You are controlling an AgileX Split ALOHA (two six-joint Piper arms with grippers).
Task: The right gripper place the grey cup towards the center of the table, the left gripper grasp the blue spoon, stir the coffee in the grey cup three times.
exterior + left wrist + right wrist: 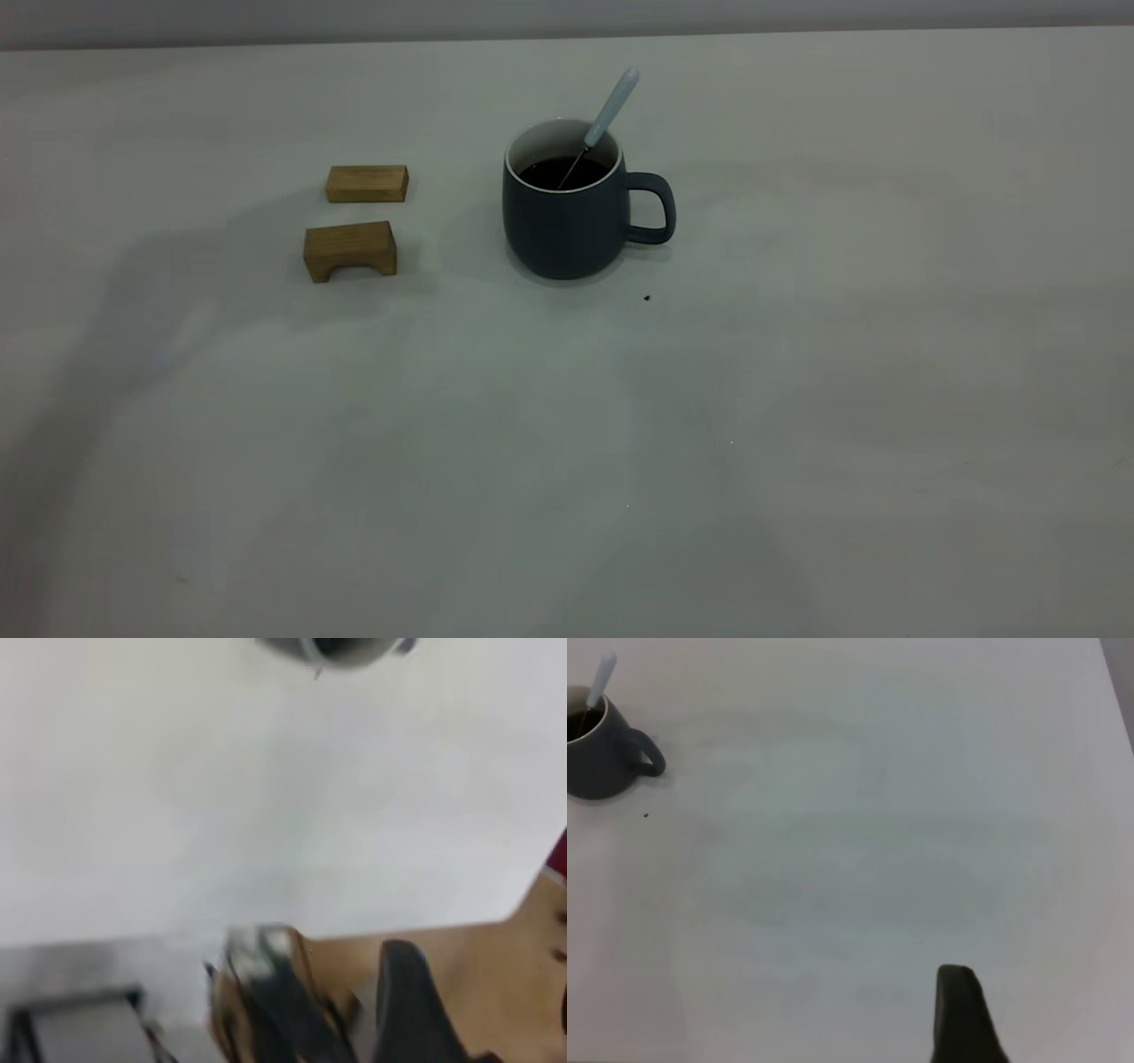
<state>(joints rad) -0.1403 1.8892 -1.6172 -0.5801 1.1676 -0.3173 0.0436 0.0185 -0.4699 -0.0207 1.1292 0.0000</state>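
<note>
The grey cup [567,226] stands upright near the middle of the table [797,399], its handle pointing right. Dark coffee [563,173] fills it. The blue spoon [611,111] leans inside the cup, handle up and tilted right, with nothing holding it. Neither gripper appears in the exterior view. In the left wrist view the left gripper [341,992] hangs open and empty beyond the table's edge, far from the cup [341,647]. In the right wrist view the right gripper [961,1010] shows only as a dark tip above bare table, far from the cup [598,762] and spoon [602,678].
Two wooden blocks lie left of the cup, a flat one [366,183] behind an arched one [349,250]. A small dark speck [647,298] sits just in front of the cup's handle. Brown floor [478,966] shows past the table edge in the left wrist view.
</note>
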